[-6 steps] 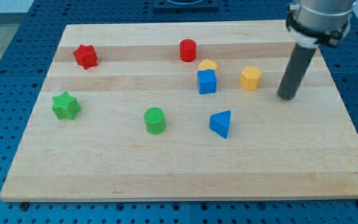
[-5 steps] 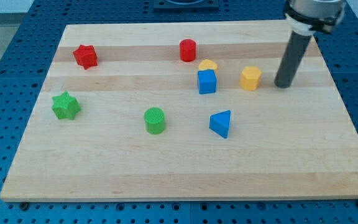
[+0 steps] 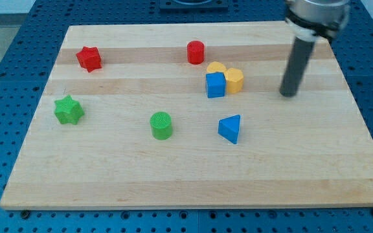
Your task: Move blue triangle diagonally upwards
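The robot shows only its lowest part. A straight, round rod [image 3: 296, 65] of dark grey, smooth and matt, runs down to a flat blunt tip [image 3: 289, 94]. Above it sits a wider cylindrical collar [image 3: 315, 14] in lighter grey metal, ringed by a black band with a pale edge. No cables, screws or markings can be made out.

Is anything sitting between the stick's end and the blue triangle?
No. In the camera view, only bare wood lies between my tip and the blue triangle.
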Tool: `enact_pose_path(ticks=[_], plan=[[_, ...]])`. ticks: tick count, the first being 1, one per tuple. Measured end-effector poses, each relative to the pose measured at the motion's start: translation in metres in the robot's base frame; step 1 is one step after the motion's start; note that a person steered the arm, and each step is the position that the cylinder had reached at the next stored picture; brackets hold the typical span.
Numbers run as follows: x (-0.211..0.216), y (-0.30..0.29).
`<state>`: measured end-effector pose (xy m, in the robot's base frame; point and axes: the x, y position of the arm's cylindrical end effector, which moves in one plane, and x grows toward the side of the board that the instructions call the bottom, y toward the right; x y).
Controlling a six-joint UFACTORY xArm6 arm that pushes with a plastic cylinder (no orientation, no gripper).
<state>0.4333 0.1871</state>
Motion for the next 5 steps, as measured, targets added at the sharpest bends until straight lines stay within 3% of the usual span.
enact_pose_path(ticks=[1, 2, 3, 4, 5], plan=[[0.069, -0.011], [0.104, -0.063], [0.106, -0.129], [0.074, -0.140], [0.039, -0.111]])
